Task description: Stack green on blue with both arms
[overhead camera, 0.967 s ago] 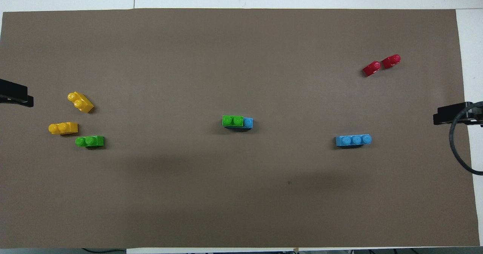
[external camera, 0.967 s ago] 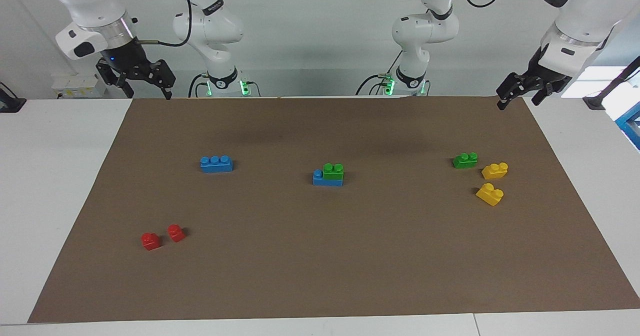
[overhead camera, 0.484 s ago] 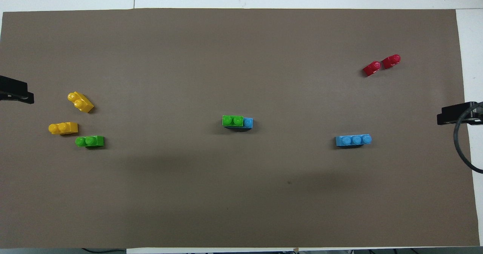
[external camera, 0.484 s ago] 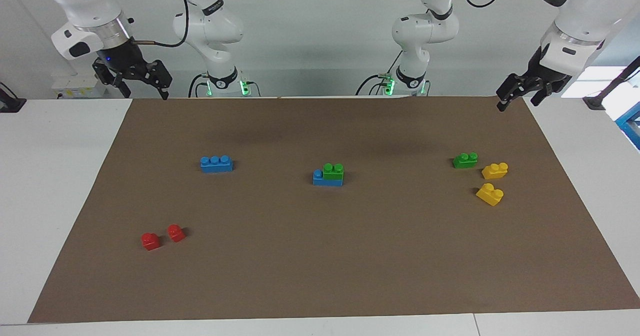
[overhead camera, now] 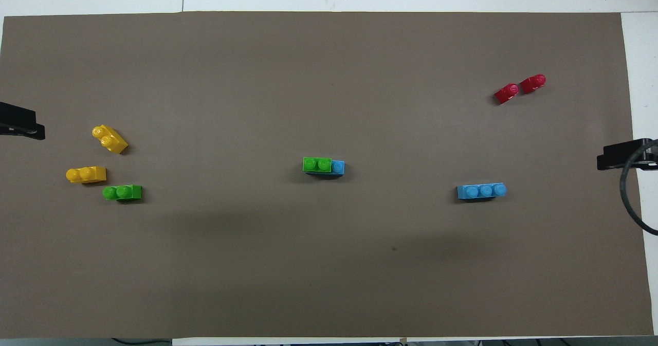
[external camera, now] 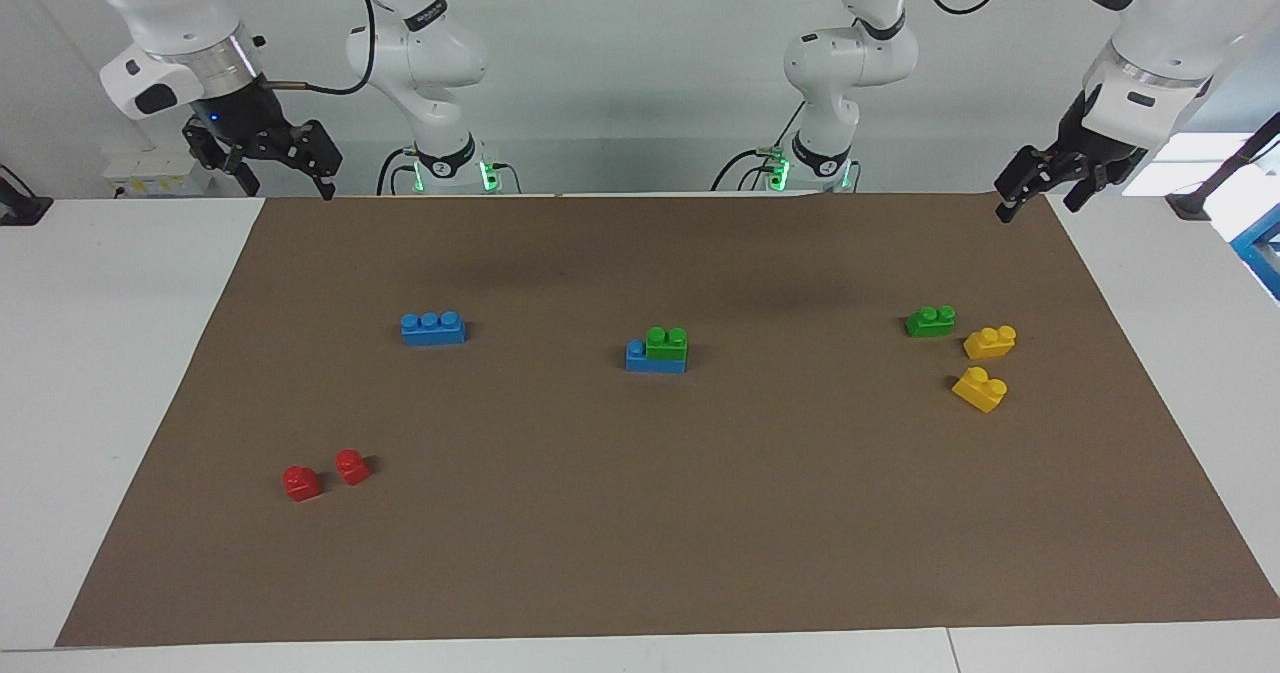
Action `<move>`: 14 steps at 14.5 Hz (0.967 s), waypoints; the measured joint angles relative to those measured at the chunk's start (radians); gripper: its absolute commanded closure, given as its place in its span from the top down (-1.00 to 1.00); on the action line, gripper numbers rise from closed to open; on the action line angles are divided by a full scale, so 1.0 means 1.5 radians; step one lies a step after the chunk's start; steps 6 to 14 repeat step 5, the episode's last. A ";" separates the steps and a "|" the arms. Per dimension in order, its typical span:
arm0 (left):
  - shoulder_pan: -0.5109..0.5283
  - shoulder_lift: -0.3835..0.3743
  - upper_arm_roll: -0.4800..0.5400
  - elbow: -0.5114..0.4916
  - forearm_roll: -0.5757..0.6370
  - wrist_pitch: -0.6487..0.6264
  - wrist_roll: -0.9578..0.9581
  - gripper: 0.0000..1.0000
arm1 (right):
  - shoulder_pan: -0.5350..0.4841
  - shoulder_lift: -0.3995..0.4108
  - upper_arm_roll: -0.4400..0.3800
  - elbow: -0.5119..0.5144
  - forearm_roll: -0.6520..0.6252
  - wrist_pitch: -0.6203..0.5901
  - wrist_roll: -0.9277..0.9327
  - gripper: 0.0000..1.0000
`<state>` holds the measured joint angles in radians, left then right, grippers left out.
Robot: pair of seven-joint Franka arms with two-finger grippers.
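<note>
Mid-frame on the counter [external camera: 640, 553], green [external camera: 667, 342] sits on blue [external camera: 655, 356]: task looks done. Left gripper [external camera: 1040, 185] and right gripper [external camera: 268, 161] hang at the upper corners, fingers released, empty.

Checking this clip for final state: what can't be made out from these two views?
- Left gripper: overhead view's edge cuts off all but a black tip.
- Right gripper: likewise cut off there.
- Middle blue brick: green brick on it hides two studs, so whether they are fully pressed together is unclear.
</note>
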<state>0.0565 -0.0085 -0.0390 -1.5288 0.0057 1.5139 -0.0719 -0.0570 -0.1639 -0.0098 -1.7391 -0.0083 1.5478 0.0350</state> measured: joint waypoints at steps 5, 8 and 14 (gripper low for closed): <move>0.000 0.000 -0.001 0.001 0.000 0.003 0.000 1.00 | 0.000 0.000 0.000 0.000 0.000 0.000 0.000 1.00; 0.000 0.000 -0.001 0.001 0.000 0.003 0.000 1.00 | 0.000 0.000 0.000 0.000 0.000 0.000 0.000 1.00; 0.000 0.000 -0.001 0.001 0.000 0.003 0.000 1.00 | 0.000 0.000 0.000 0.000 0.000 0.000 0.000 1.00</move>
